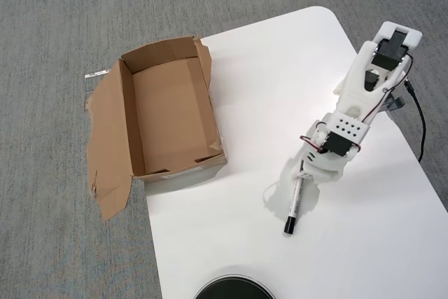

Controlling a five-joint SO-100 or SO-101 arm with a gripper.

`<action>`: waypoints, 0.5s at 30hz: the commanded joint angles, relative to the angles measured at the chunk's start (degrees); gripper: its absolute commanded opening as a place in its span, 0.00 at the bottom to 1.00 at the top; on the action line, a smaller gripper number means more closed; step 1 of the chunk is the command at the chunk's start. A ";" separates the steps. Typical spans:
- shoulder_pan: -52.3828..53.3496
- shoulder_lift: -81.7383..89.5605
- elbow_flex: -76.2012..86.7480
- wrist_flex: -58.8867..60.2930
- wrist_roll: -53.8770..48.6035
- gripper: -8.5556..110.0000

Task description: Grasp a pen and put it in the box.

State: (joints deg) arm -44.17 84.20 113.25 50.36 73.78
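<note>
One white pen (294, 202) lies flat on the white tabletop (238, 236), with its black cap pointing toward the bottom of the overhead view. The white robot arm (360, 103) reaches down from the upper right, and its hand (306, 174) sits right over the top end of the pen. The arm hides the fingers, so I cannot tell how wide the hand is open or if it has hold of the pen. The brown box (126, 113) sits well apart to the left, at the edge of the tabletop, hanging partly over the gray carpet (56, 19). It is open on top, with ragged flaps spread out on its left side. Part of a round black thing (234, 290) peeks in at the bottom edge.
</note>
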 commanded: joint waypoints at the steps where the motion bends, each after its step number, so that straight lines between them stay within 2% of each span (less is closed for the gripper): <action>1: 1.80 -0.18 -1.45 -0.53 0.13 0.24; 15: 1.89 -1.41 -1.54 -0.53 0.13 0.24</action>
State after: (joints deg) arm -42.41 82.97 112.54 50.36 73.78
